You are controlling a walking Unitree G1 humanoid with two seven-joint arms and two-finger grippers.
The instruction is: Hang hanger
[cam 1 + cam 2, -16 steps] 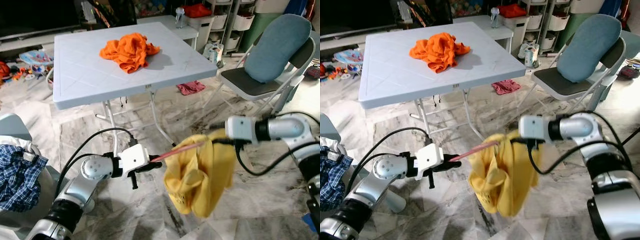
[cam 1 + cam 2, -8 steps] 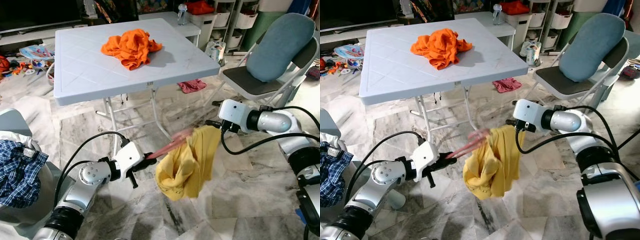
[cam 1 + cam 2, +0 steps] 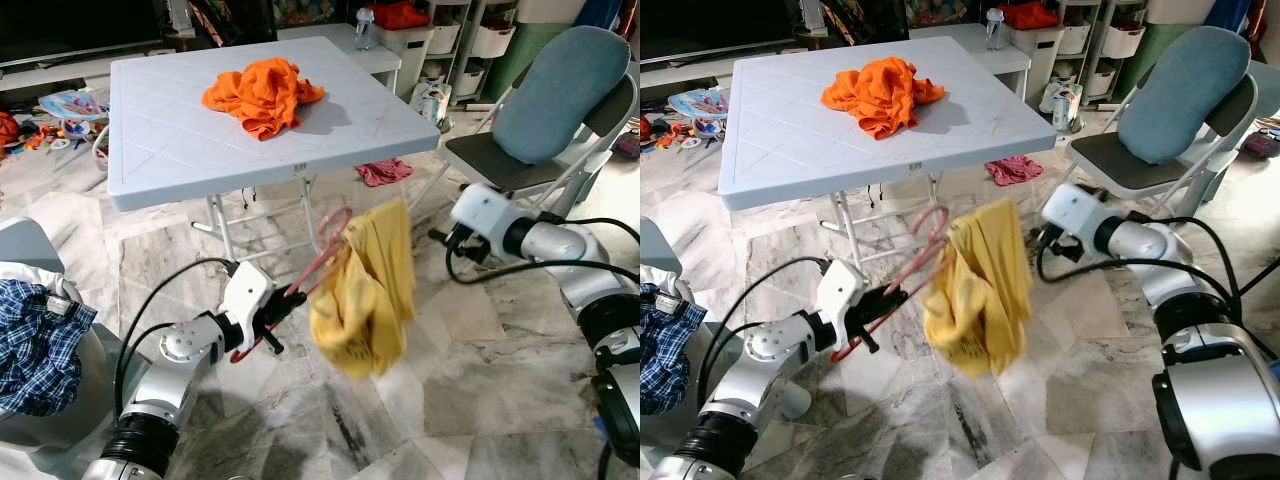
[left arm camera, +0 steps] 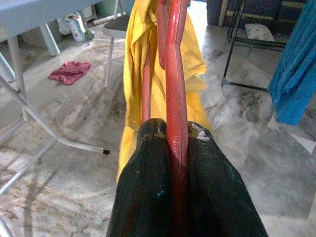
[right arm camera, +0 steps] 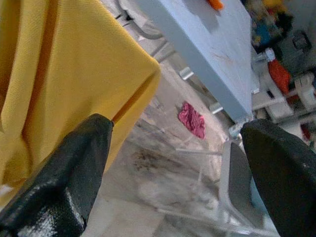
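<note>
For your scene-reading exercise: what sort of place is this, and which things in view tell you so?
Probably a lived-in family living room: toys scattered on the marble floor, a folding table holding an orange garment, and storage bins behind.

Red hanger's (image 3: 322,262) far arm under the yellow shirt (image 3: 365,290); chair (image 3: 560,110) cut off

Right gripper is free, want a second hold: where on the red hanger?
Probably the bare hook of the red hanger, coming from the right gripper's side. It sticks up clear of the yellow shirt; the left gripper already clamps the lower end.
</note>
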